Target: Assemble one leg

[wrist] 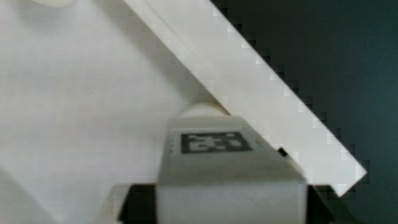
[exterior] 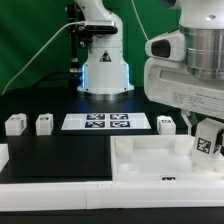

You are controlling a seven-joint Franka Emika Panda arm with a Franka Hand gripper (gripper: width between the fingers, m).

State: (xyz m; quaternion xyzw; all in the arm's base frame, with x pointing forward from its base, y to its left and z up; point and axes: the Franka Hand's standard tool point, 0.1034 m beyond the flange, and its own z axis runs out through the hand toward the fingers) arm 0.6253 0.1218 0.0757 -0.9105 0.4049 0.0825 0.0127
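My gripper (exterior: 205, 133) is shut on one leg (exterior: 208, 142), a small white block with a black-and-white tag, and holds it upright over the right end of the large white tray-like piece (exterior: 150, 165). In the wrist view the leg (wrist: 215, 150) sits between my dark fingers (wrist: 139, 203), close to the tray's raised rim (wrist: 231, 70), over its inner floor near a corner. Whether the leg touches the floor I cannot tell. Three more legs stand on the black table: two at the exterior view's left (exterior: 14, 124) (exterior: 44, 123) and one right of centre (exterior: 166, 122).
The marker board (exterior: 105, 122) lies flat between the loose legs. The robot's base (exterior: 104, 70) stands behind it with a cable running to the left. A white piece's edge (exterior: 3, 155) shows at the far left. A green curtain closes the back.
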